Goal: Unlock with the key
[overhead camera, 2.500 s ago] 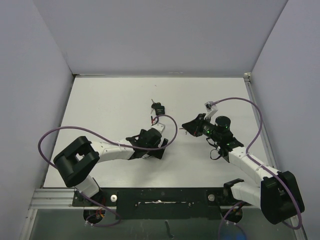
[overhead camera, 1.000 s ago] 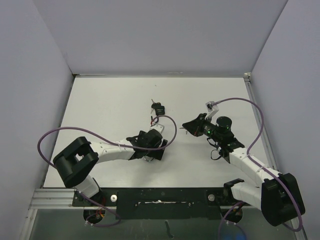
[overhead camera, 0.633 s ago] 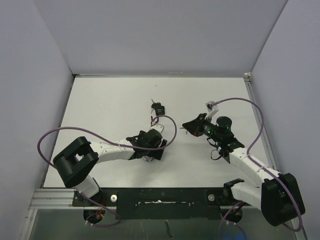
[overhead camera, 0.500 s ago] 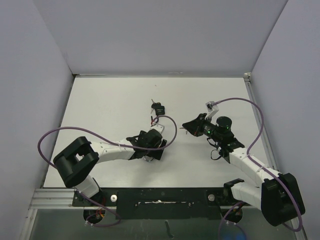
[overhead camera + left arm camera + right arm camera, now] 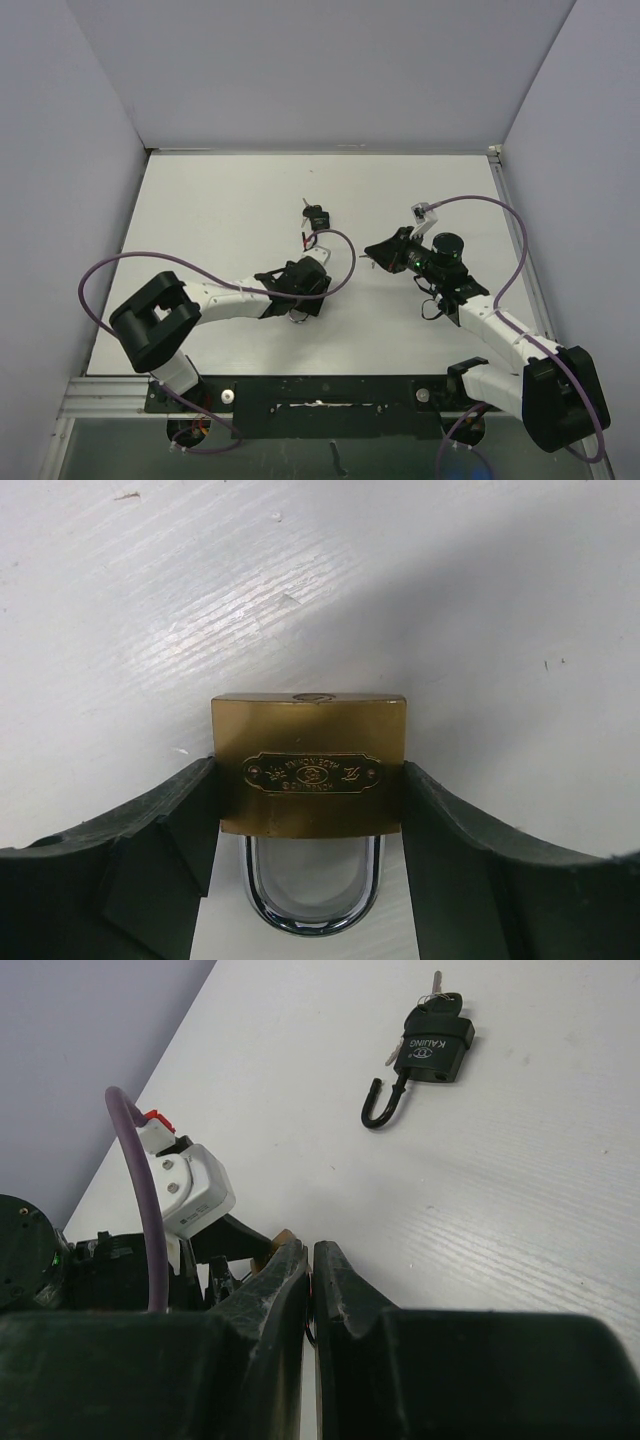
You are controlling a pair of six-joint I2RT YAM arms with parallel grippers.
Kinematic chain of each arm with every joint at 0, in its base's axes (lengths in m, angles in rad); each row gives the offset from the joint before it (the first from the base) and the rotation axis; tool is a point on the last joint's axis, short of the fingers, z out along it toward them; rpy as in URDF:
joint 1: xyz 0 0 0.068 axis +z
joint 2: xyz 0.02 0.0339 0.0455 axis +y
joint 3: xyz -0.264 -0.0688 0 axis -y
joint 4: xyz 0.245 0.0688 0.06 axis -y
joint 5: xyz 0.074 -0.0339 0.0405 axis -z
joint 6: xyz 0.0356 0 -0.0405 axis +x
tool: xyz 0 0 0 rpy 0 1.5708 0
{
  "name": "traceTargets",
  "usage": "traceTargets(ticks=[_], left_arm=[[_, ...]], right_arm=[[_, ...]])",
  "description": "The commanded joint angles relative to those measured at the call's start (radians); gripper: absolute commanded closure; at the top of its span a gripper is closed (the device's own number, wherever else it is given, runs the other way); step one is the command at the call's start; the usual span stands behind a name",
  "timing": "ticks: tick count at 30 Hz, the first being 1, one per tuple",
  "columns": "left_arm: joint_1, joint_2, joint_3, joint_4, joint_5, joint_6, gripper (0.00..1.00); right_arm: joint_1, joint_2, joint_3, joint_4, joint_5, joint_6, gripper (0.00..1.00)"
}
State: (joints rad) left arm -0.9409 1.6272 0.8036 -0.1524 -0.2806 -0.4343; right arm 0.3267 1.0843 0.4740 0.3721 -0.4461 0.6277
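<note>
My left gripper (image 5: 310, 790) clasps the brass lock (image 5: 310, 750) by both sides, shackle toward me, flat on the table (image 5: 480, 600), my right gripper (image 5: 310, 1260) is clenched tight, and farther out lies a black lock (image 5: 437, 1045) with a key (image 5: 437, 998) at its far end.

place: robot lab cell | evidence: white table (image 5: 220, 200), plain walls (image 5: 320, 70), bolted arms (image 5: 230, 298)

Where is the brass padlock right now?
In the left wrist view the brass padlock lies on the table, clamped between the fingers of the left gripper; from above it is under that gripper, nearer than the black padlock.
</note>
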Motion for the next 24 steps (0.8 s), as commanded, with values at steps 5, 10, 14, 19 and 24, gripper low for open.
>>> traceTargets(ticks=[5, 10, 14, 19, 24], left_arm=[[-0.003, 0.019, -0.065, -0.074, 0.095, -0.01, 1.0], [-0.001, -0.066, -0.059, 0.011, 0.088, 0.066, 1.0], [0.011, -0.157, -0.078, 0.146, 0.113, 0.145, 1.0], [0.08, -0.256, -0.142, 0.37, 0.251, 0.254, 1.0], [0.158, -0.31, -0.267, 0.696, 0.453, 0.359, 1.0]], right_arm=[[-0.005, 0.004, 0.007, 0.052, -0.008, -0.013, 1.0], [-0.005, 0.005, 0.027, 0.005, 0.002, -0.029, 1.0], [-0.005, 0.004, 0.039, -0.022, 0.006, -0.043, 1.0], [-0.005, 0.003, 0.057, -0.065, 0.01, -0.059, 1.0], [0.003, 0.001, 0.072, -0.107, 0.013, -0.082, 1.0]])
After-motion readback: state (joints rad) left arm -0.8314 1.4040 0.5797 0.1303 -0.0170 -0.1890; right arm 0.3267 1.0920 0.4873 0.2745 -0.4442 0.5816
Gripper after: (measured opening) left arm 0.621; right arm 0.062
